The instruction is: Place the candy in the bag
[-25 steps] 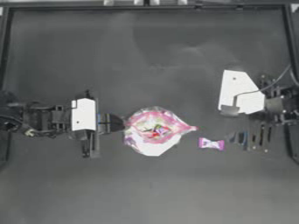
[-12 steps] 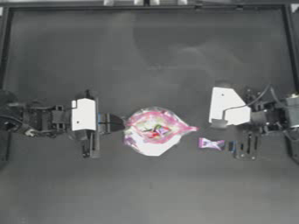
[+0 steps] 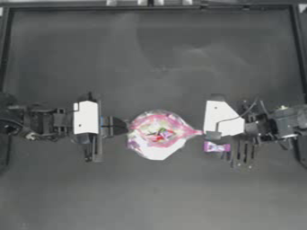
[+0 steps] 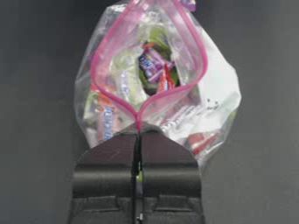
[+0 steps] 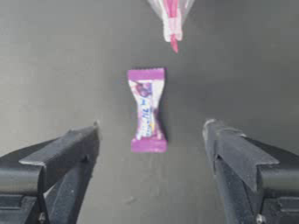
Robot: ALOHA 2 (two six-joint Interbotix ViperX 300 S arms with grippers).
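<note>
Candy (image 5: 147, 109), a purple wrapped piece, lies just right of the bag (image 3: 157, 134). The right gripper (image 5: 151, 131) has come in over it, jaws wide and empty (pickup looks next). The left gripper (image 4: 139, 144) stays clamped on the bag's rim, holding the mouth open.

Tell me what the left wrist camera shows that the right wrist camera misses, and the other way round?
Only the left wrist view shows the left gripper shut on the rim of the bag, its mouth open, with candy already inside. Only the right wrist view shows the whole of a loose purple candy lying on the table, apart from the bag, between the open jaws of the right gripper. Both show the bag's pink zipper strip and the dark table.
</note>
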